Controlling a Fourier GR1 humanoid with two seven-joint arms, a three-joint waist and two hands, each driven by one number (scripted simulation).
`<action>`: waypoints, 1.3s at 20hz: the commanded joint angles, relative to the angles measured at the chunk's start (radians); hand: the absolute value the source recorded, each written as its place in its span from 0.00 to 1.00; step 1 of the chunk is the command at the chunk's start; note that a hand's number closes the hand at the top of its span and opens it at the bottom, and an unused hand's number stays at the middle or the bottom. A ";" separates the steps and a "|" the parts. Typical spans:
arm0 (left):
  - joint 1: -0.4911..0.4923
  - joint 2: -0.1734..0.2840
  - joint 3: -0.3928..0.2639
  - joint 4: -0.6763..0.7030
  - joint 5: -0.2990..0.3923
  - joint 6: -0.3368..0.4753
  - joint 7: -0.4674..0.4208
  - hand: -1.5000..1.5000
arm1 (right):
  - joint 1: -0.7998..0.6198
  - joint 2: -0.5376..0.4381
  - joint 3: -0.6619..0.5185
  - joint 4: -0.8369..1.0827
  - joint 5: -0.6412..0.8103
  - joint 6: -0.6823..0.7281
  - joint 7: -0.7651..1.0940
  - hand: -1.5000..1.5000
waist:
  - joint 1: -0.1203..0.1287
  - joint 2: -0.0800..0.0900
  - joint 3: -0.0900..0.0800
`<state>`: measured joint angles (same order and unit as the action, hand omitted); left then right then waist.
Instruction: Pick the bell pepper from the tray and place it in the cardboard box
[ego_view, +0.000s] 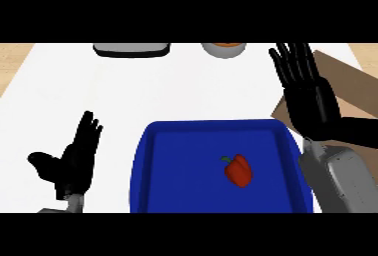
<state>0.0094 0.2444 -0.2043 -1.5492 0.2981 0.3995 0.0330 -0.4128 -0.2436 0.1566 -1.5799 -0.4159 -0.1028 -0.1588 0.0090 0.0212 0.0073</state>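
Bell pepper (238, 170) not picked yet, lies loose right of centre in the blue tray (159, 165), green stem up-left, nothing touching it. Left to right: left hand (74, 160) at the lower left, upright on the white bench (111, 95), fingers straight and together, thumb out, holding nothing, looks like it's just resting. Tray sits low centre, near the robot, probably so either hand can get in. Right hand (306, 92) just past the tray's right rim, fingers straight and slightly spread, pointing away, empty; it partly covers the cardboard box (347, 80), whose brown flaps show at the right edge. Hand is nearer the box than the pepper, so reach-in comes next, I'd say. Far edge: grey-and-black flat object (131, 49) and a bowl with something orange (224, 48), both cut off. Wood surface (15, 60) shows beyond the bench's left side.
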 joint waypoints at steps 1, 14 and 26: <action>-0.047 0.011 -0.031 0.025 -0.071 -0.014 -0.016 0.50 | -0.034 -0.056 -0.048 0.022 -0.021 0.081 0.024 0.00 | -0.009 -0.020 -0.007; -0.218 0.254 -0.084 -0.010 -0.178 -0.308 -0.143 0.50 | -0.019 -0.474 0.049 0.028 0.398 0.397 -0.300 0.00 | -0.007 -0.016 -0.006; -0.275 0.272 -0.021 0.064 -0.155 -0.385 -0.130 0.50 | -0.077 -0.631 0.247 -0.174 0.787 0.495 -0.208 0.00 | -0.013 -0.023 -0.010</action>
<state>-0.2437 0.5023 -0.2539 -1.5283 0.1343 0.0443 -0.0800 -0.4469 -0.8229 0.3405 -1.6810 0.2718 0.3301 -0.4437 -0.0033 -0.0008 -0.0011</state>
